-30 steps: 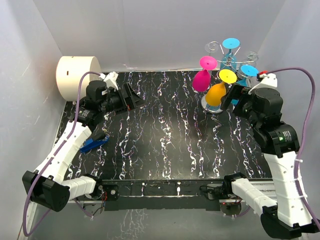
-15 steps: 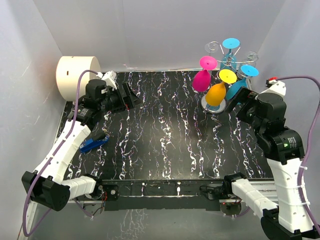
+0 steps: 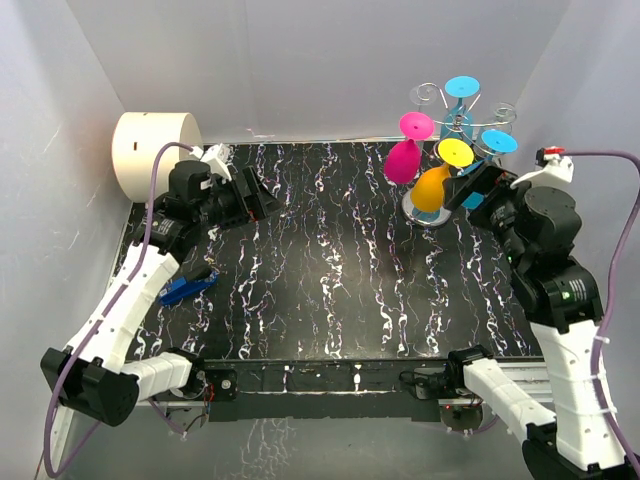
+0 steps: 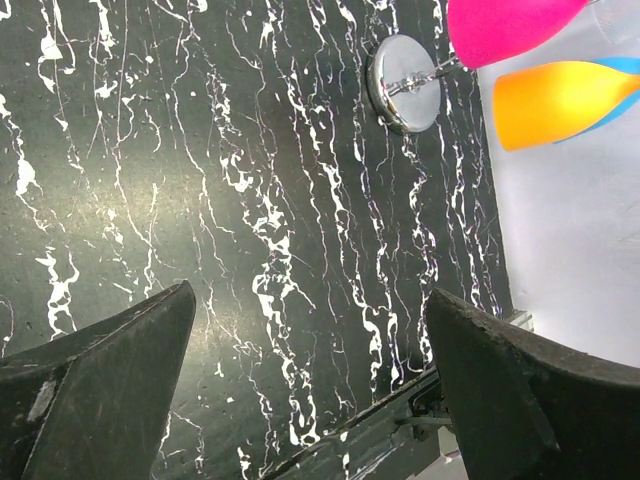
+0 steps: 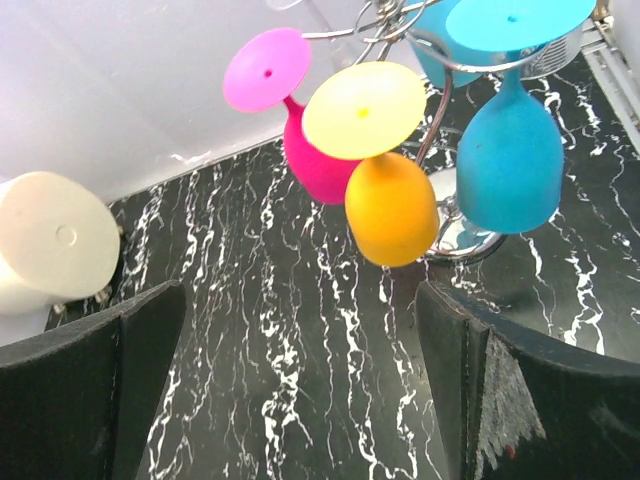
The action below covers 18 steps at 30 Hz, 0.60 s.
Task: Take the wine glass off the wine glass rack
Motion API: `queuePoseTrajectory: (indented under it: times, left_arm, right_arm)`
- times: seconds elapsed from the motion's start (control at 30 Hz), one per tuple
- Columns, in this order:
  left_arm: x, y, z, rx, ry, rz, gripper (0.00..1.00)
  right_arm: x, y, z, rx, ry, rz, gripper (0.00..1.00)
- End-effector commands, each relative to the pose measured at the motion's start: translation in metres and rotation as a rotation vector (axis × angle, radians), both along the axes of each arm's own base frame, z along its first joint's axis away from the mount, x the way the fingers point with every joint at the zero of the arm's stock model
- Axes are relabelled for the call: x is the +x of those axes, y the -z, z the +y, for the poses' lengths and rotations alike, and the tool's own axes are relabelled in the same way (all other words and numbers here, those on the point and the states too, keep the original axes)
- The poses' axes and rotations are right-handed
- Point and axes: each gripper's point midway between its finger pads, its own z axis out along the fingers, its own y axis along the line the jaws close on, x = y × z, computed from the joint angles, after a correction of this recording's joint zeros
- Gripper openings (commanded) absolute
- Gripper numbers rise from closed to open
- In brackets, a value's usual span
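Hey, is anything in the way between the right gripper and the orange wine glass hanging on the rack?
Nothing visible does. The open right gripper faces the orange wine glass directly. The blue glass and the pink glass hang close on either side of it, neither in the path.

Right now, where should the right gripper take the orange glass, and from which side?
Probably the bowl, from the front, where the open right gripper faces it. The orange glass hangs upside down on the rack, foot hiding the stem; its bowl hangs free between the pink glass and blue glass.
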Motion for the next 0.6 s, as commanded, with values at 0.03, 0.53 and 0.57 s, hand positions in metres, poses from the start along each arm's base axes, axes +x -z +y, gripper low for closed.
queuePoseTrajectory:
  times: [0.03, 0.53, 0.57]
  left_arm:
    - [-0.014, -0.018, 0.003, -0.018, 0.006, -0.034, 0.99]
    - [-0.027, -0.023, 0.002, -0.043, 0.027, -0.033, 0.99]
    - [-0.027, -0.024, 0.002, -0.044, 0.028, -0.032, 0.99]
  right_arm:
    - [0.032, -0.041, -0.013, -0.011, 0.104, -0.099, 0.98]
    - [0.071, -0.025, -0.025, -0.093, 0.194, -0.029, 0.97]
    - [0.074, -0.026, -0.025, -0.074, 0.198, -0.029, 0.97]
